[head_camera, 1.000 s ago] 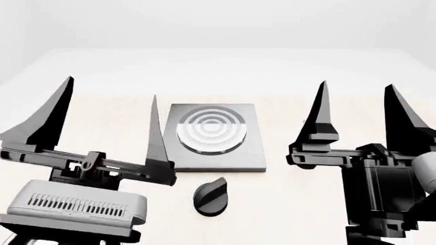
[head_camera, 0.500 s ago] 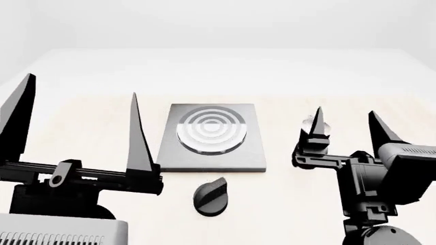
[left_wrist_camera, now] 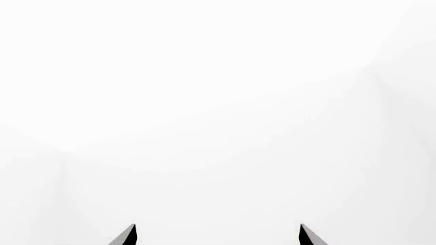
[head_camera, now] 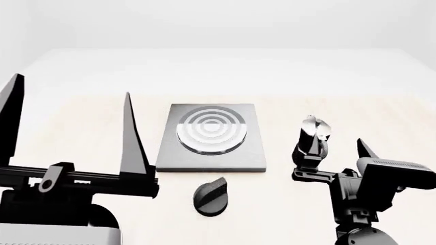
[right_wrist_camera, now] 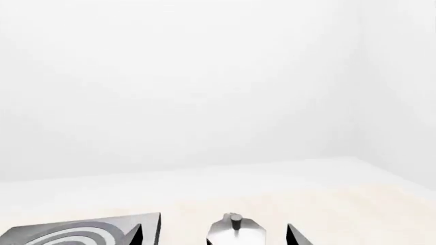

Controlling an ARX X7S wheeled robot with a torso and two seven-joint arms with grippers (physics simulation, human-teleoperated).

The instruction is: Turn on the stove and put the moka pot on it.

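Evidently the task stands at its opening stage, with neither step completed as far as the renders show. At the left of the head view, the left end effector (head_camera: 68, 130) hangs above the near-left worktop (head_camera: 81, 109) with its two tapered fingers spread wide and nothing between them; its wrist view shows only the two fingertips against blank white. Toward the centre, the stove (head_camera: 212, 138) lies flat on the worktop, its raised concentric rings bare, with no pot on them. Just near of the plate sits the knob (head_camera: 210, 196), untouched by either arm; whether it has been turned cannot be judged from its ridge alone, and no glow or indicator is visible on the rings. To the right, the moka pot (head_camera: 314, 133) stands upright on the worktop, well apart from the stove's right edge. The right end effector (head_camera: 332, 145) is low beside it, fingers parted and still short of the pot, which is not yet between them. Remaining, by my assessment: operating the knob, grasping the pot and setting it on the rings. No brand, label or legible writing appears anywhere.
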